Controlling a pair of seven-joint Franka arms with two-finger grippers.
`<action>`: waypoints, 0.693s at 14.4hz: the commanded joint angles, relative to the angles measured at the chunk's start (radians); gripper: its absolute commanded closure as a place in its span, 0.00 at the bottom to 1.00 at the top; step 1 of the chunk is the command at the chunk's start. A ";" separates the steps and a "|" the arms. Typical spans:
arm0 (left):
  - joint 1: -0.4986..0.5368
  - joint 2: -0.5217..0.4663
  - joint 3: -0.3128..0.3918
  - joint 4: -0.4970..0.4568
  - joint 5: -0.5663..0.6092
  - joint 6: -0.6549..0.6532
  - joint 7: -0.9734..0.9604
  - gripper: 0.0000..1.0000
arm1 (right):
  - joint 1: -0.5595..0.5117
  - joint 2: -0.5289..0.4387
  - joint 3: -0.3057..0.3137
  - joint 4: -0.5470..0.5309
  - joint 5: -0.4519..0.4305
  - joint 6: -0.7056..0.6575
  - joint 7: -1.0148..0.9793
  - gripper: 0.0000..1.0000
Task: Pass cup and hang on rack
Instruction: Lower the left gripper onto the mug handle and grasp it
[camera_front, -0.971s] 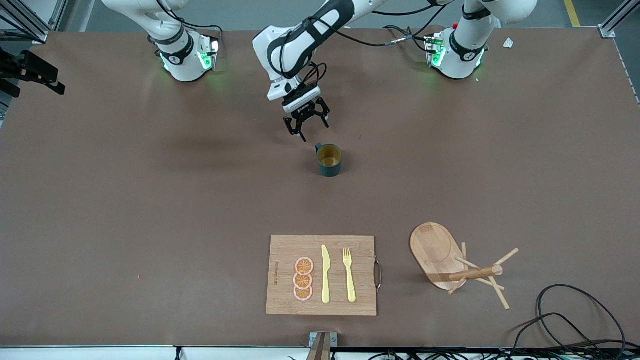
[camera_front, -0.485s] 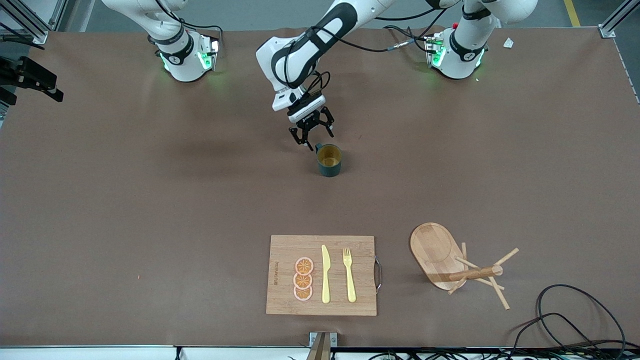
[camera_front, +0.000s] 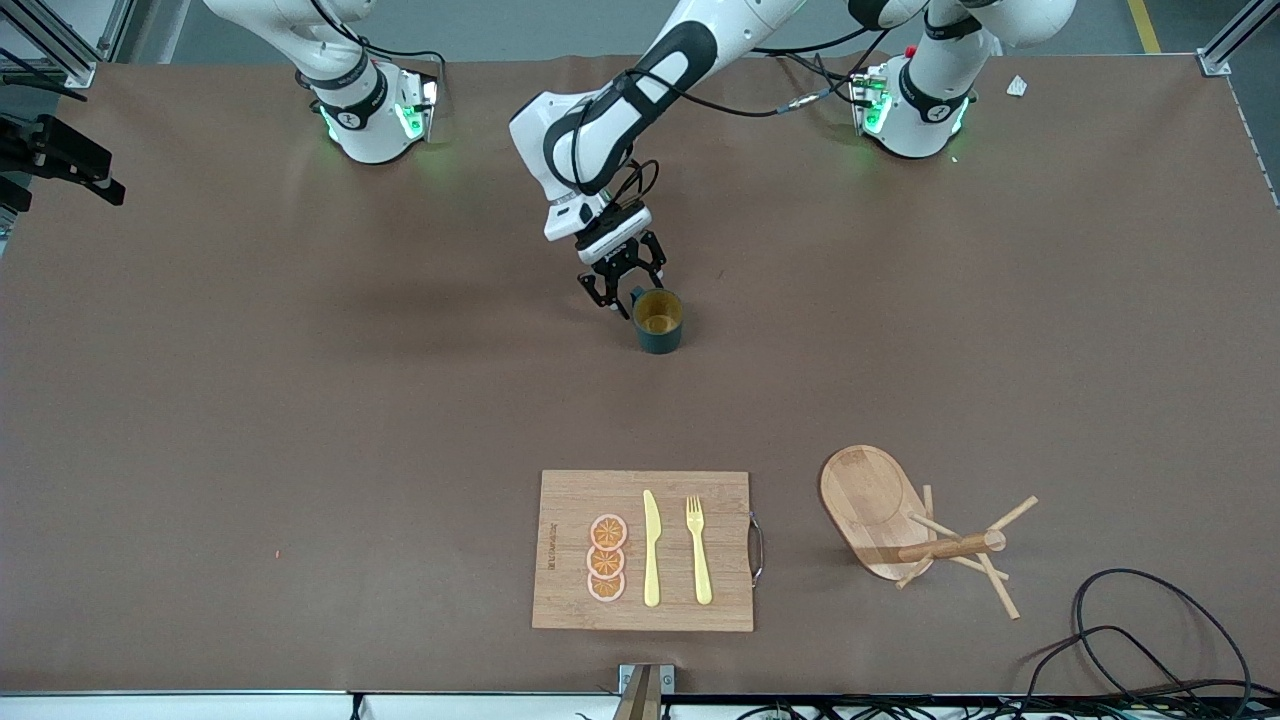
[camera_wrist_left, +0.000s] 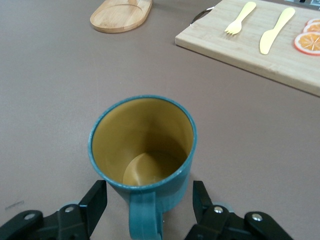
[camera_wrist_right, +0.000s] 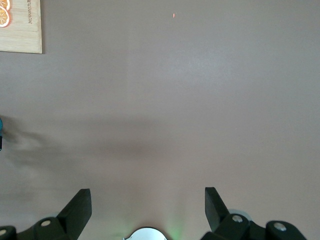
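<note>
Brown matting covers the table (camera_front: 300, 400), and mid-frame in the front view the left arm has come down from its base at upper right. Over the last second its left gripper (camera_front: 622, 290) has moved mostly level toward the cup's handle. In the left wrist view the fingers (camera_wrist_left: 97, 200) stand apart on either side of the handle (camera_wrist_left: 145, 220), not yet touching it, narrowing in (a pinch looks imminent). The cup sits upright, teal outside, ochre inside, at frame centre. The rack (camera_front: 905, 525) lies at lower right, tipped on its side, beside the cutting board (camera_front: 570, 500). The right gripper (camera_wrist_right: 148, 207) waits spread over bare table, at the left edge of the front view. Grasping comes next; passing and hanging remain.
</note>
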 joint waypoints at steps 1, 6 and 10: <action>-0.007 0.020 0.003 0.026 -0.005 0.002 -0.012 0.42 | -0.015 0.024 0.012 0.037 0.017 -0.011 -0.006 0.00; -0.007 0.014 0.001 0.026 -0.030 0.002 -0.005 0.81 | -0.002 0.036 0.012 0.053 0.015 -0.013 -0.005 0.00; -0.005 -0.006 0.000 0.040 -0.088 -0.001 0.043 1.00 | -0.004 0.038 0.012 0.053 0.023 -0.013 -0.002 0.00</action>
